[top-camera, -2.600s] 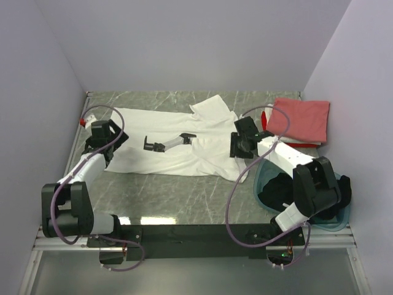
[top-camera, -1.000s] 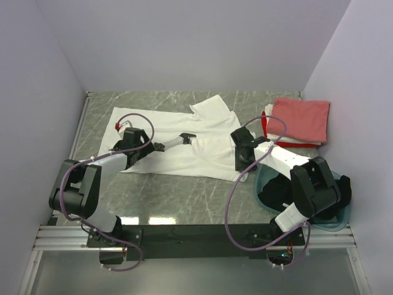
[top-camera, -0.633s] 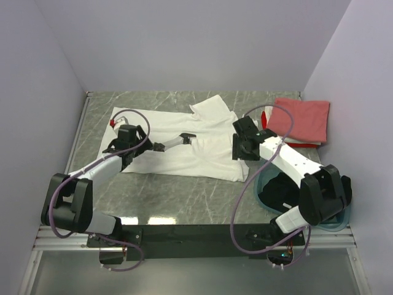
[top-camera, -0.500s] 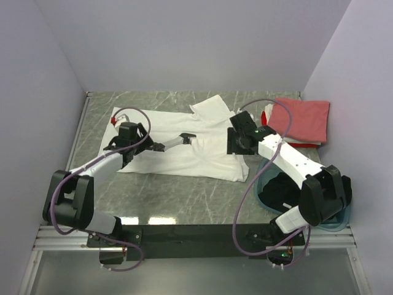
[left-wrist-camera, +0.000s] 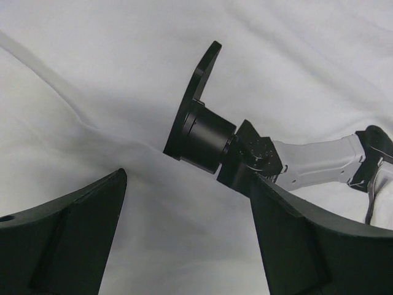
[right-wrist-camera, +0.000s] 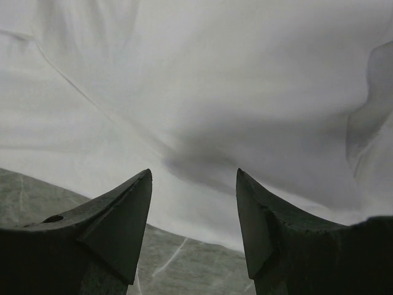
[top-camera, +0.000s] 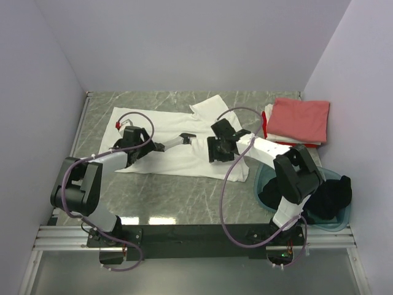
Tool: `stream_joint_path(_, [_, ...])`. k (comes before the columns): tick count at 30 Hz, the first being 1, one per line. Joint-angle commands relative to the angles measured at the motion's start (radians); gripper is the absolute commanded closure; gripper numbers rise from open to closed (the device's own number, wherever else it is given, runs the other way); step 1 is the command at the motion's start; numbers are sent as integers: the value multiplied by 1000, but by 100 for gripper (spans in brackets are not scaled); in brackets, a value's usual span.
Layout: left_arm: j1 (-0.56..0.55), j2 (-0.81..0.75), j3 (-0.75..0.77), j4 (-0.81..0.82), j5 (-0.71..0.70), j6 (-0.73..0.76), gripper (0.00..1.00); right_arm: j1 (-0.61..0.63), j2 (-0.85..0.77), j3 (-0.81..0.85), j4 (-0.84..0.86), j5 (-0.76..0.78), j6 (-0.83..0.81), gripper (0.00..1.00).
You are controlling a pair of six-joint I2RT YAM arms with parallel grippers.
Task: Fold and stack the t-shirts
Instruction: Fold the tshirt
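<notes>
A large white t-shirt (top-camera: 184, 161) lies spread flat on the marble table, with a dark graphic (top-camera: 171, 143) printed near its middle. My left gripper (top-camera: 142, 147) rests low over the shirt's left part. It is open, and the graphic (left-wrist-camera: 209, 132) lies just beyond its fingers (left-wrist-camera: 67, 239). My right gripper (top-camera: 214, 152) hovers over the shirt's right half, open, with white cloth (right-wrist-camera: 202, 92) and the shirt's hem under its tips. Neither holds anything. A folded salmon-pink shirt (top-camera: 299, 118) tops a stack at the back right, with red and white edges showing beneath.
A translucent teal tub (top-camera: 268, 178) at the front right holds a black shirt (top-camera: 328, 196). Bare marble table (top-camera: 178, 196) runs along the front, also seen under the right gripper as grey stone (right-wrist-camera: 184, 267). Walls close in the left, back and right sides.
My right gripper has moved left from the shirt's right edge to over its right half. My left gripper has moved right and down, closer to the graphic.
</notes>
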Motion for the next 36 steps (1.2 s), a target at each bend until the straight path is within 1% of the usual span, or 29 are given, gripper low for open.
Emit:
stream_joint_path(1, [-3, -28, -61, 8, -4, -34, 12, 26, 14, -50, 74, -25, 15, 36])
stream_joint_path(6, [-5, -72, -138, 6, 23, -59, 13, 60, 17, -139, 109, -17, 46, 36])
stream_joint_path(10, [-14, -152, -187, -15, 33, -60, 13, 93, 1, -224, 120, -11, 81, 36])
stream_joint_path(11, [-14, -169, -213, -5, 60, -65, 13, 109, -4, -238, 126, -12, 97, 36])
stream_joint_path(14, [-32, -226, -247, -20, 66, -96, 13, 142, -21, -290, 123, 9, 124, 36])
stream_joint_path(20, [-39, -335, -298, -55, 65, -134, 13, 185, -102, -386, 110, 27, 183, 36])
stream_joint_path(21, [-39, -364, -302, -85, 62, -137, 13, 198, -130, -405, 106, 29, 190, 36])
stream_joint_path(23, [-39, -396, -327, -100, 71, -145, 13, 208, -157, -419, 92, 37, 212, 36])
stream_joint_path(27, [-39, -508, -367, -153, 80, -159, 13, 233, -223, -460, 72, 43, 241, 36])
stream_joint_path(32, [-39, -643, -387, -288, 24, -154, 12, 261, -260, -505, 49, 50, 268, 35])
stream_joint_path(33, [-39, -687, -387, -303, 23, -160, 12, 268, -268, -509, 43, 63, 273, 35])
stream_joint_path(36, [-39, -752, -384, -333, 48, -169, 11, 302, -289, -496, -5, 83, 290, 35])
